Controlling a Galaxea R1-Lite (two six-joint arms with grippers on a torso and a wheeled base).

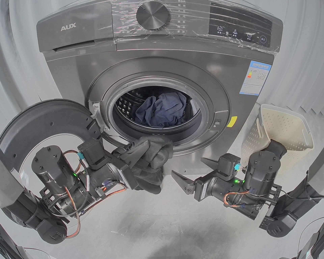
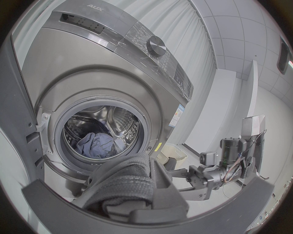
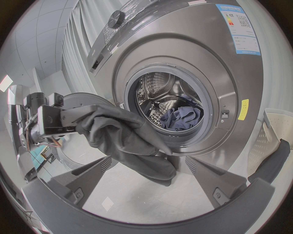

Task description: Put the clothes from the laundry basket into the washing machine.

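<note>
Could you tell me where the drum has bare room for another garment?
The drum is bare above the blue clothes and along its left wall; its floor is crowded. The dark garment in the left gripper drapes before the lower rim.

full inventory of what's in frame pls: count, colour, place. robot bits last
washing machine: 1, grey, centre, front-loading
door: 1, grey, swung open on the robot's left
dial: 1, dark grey, top panel
label: 1, blue and white, machine front, upper right
sticker: 1, yellow, right of the opening
blue garment: 1, navy, inside the drum
dark grey garment: 1, dark grey, hanging in front of the opening's lower rim
laundry basket: 1, cream, right of the machine
dark cloth: 1, black, draped over the basket's rim
curtain: 1, white, behind the machine
left gripper: 1, black, shut on the dark grey garment
right gripper: 1, black, open and empty, low before the machine
</note>
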